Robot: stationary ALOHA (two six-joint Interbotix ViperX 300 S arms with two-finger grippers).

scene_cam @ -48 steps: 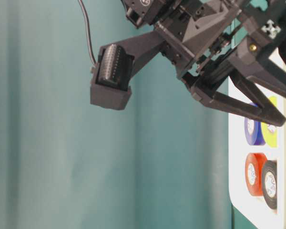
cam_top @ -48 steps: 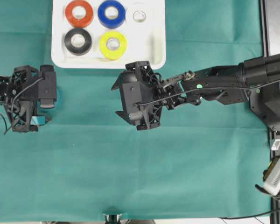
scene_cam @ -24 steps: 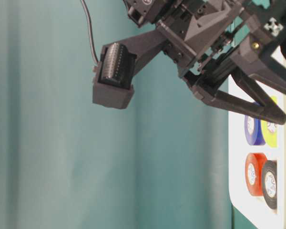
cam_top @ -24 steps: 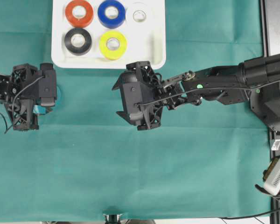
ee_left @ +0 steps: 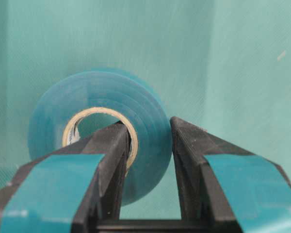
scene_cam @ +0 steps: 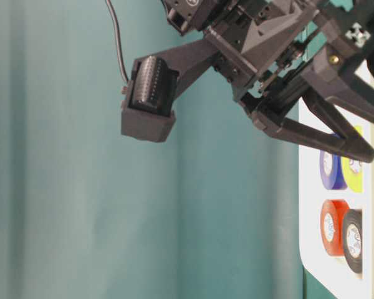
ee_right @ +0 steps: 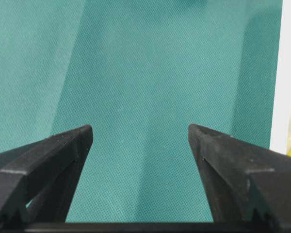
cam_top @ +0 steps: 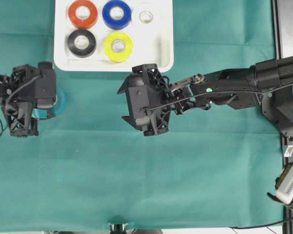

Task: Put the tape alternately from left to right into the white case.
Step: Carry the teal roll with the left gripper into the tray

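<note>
Green cloth covers the whole table, with the white case point(cam_top: 161, 46) set at its twelve o'clock edge in the overhead view. Just above that cloth, at roughly nine o'clock, the teal roll point(ee_left: 99, 128) is the last tape outside the case: the left wrist view shows it face-on, one finger through its pale core and the other against its outer face, so the left gripper point(ee_left: 148, 141) is pinching the ring's wall. From overhead only a teal sliver point(cam_top: 61, 101) shows beside the gripper point(cam_top: 48, 103).

Five rolls already sit in the case: red point(cam_top: 83, 13), blue point(cam_top: 116, 13) and white point(cam_top: 146, 16) along the far row, black point(cam_top: 81, 43) and yellow point(cam_top: 118, 47) in the near row. The bare slot lies at the near row's three o'clock end, beside yellow.

From the left gripper, that slot lies toward about two o'clock, past the case's near rim. The right gripper point(cam_top: 146, 100) hangs just below that rim, fingers spread wide with nothing between them point(ee_right: 140, 141), and stands much nearer the slot than the left, almost on the direct path. The carry therefore looks to depend on clearing both the rim and the right arm before the roll is laid flat.
</note>
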